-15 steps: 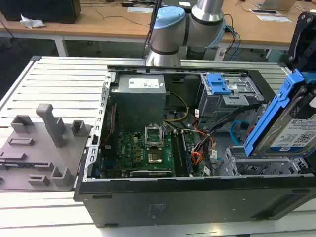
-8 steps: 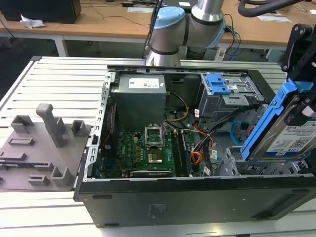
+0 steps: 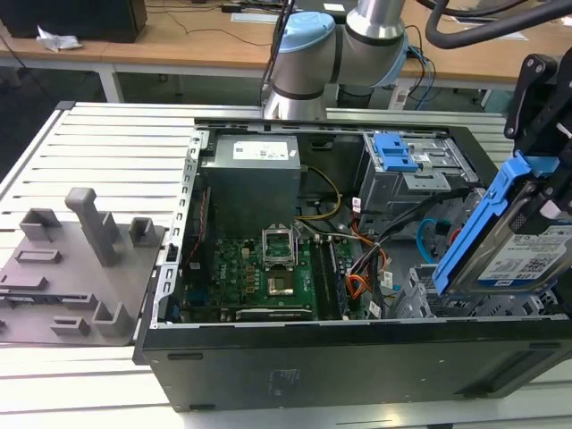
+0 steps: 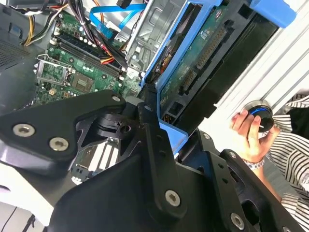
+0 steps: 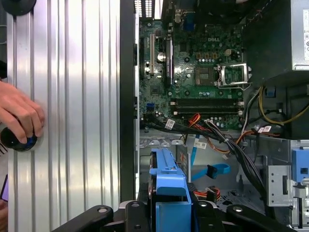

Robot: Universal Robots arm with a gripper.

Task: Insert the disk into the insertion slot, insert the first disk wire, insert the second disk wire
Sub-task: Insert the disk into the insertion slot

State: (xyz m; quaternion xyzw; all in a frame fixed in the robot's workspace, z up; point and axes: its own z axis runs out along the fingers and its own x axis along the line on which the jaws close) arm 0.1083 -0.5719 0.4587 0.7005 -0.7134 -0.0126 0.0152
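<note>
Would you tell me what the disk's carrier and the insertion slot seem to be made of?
The disk's carrier: probably moulded plastic, uniform bright blue with a slight sheen. The insertion slot: apparently thin sheet metal, dull grey, judging by its perforations and bent edges.

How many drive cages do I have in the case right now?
2. The taller cage with the blue latch stands at the case's far side, exterior view's right. The low perforated cage lies nearer, below the disk that the claw grips; the disk may hide more.

a robotics lab: slatted aluminium workbench (image 3: 116,143), open computer tower (image 3: 357,357), robot arm (image 3: 304,58), cable-strewn wooden desks (image 3: 197,36) behind
</note>
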